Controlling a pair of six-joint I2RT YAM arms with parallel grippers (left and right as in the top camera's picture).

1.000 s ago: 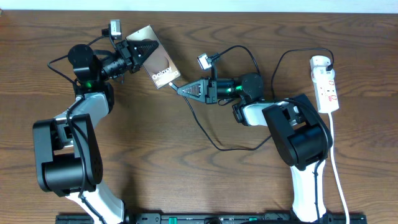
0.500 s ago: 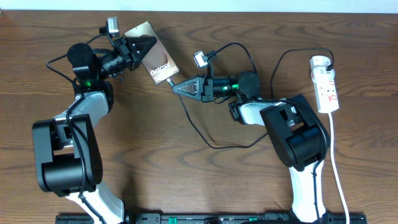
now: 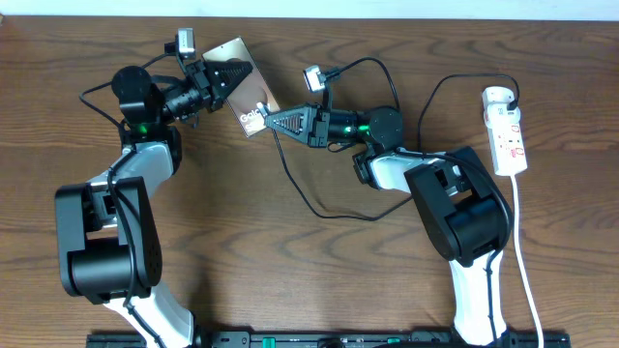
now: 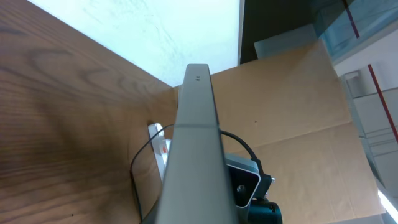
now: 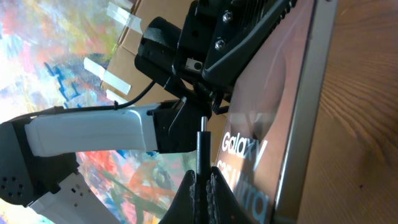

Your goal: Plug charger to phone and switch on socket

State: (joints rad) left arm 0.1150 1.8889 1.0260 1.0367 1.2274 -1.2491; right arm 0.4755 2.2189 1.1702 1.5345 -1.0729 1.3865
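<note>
- Two grippers meet: the left gripper [image 3: 230, 74] clamps the phone [image 3: 251, 101], held tilted off the table.
- The right gripper [image 3: 273, 120] pinches the charger [image 5: 201, 149] by its tip, over the lower part of the phone's face.
- Step in hand: plugging in. The next move likely calls for aligning the tip with the port, then a straight push.
- The socket [image 3: 505, 130] lies well behind the right gripper, its switch left for later.

brown phone [image 3: 253, 99] tilted at top left; black charger [image 3: 334, 217] loops mid-table; white socket [image 3: 507, 135] far right

Slack charger [image 3: 338, 217] looped across table [image 3: 280, 290]
</note>
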